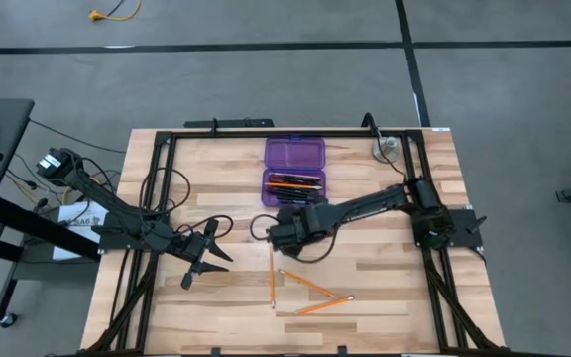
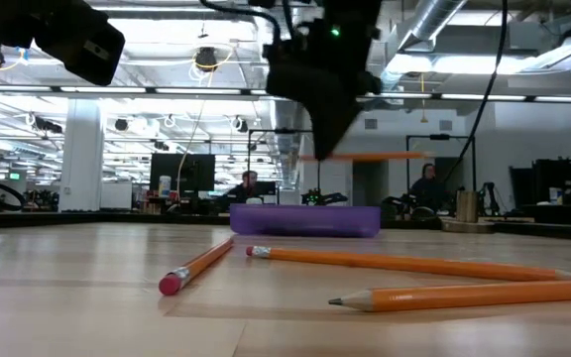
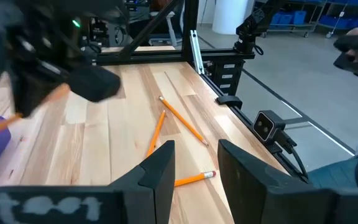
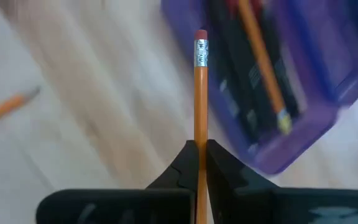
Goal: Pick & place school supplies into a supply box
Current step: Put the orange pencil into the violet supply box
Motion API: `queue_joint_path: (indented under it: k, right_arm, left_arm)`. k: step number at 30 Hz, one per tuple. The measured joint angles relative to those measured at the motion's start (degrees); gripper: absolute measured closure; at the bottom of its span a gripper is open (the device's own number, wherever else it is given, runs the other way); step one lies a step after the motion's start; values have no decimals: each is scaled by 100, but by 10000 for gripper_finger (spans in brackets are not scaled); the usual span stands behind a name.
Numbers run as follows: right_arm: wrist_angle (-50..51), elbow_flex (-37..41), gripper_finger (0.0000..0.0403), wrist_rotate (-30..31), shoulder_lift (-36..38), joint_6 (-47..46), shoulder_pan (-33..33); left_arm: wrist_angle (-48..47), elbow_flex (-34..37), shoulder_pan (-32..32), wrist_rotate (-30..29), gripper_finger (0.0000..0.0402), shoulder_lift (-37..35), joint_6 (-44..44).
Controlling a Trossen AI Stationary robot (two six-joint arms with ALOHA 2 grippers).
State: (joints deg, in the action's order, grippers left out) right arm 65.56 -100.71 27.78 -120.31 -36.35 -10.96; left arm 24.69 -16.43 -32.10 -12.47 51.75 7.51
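The purple supply box (image 1: 294, 169) lies open on the table's far middle, with black pens and orange pencils in its tray (image 4: 272, 81). My right gripper (image 1: 285, 232) hangs just near of the box, shut on one orange pencil (image 2: 365, 156). Three more orange pencils lie flat on the table nearer the front (image 1: 272, 283), (image 1: 305, 285), (image 1: 323, 303). My left gripper (image 1: 202, 260) waits open to the left of them, above the table, its fingers (image 3: 163, 171) spread in the left wrist view. No scissors show. My right gripper pinches the orange pencil's shaft (image 4: 201, 146) between its two fingers, part-way along, with the eraser end (image 4: 201, 38) sticking out ahead of them. In the low view the pencil is level and lifted clear of the table, above the box's height.
A round silver disc (image 1: 385, 149) sits at the table's far right corner. Black frame rails (image 1: 162, 178) run along the left, right and far edges. Bare wood lies in front of the loose pencils. People sit far off in the room beyond (image 2: 249, 185).
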Motion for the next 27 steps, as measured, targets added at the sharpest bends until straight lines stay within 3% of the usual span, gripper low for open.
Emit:
queue_joint_path:
  k: [10, 20, 27]
  right_arm:
    - [-860, -441, 403, 509, 6, 1785, 809]
    - [-1557, -223, 403, 41, -7, 2596, 1607]
    - [-2359, 455, 403, -89, -7, 2781, 1763]
  left_arm:
    - [122, 2, -2, 2, 292, 2, 212]
    - [129, 2, -4, 2, 292, 2, 214]
    - [180, 2, -2, -9, 292, 2, 203]
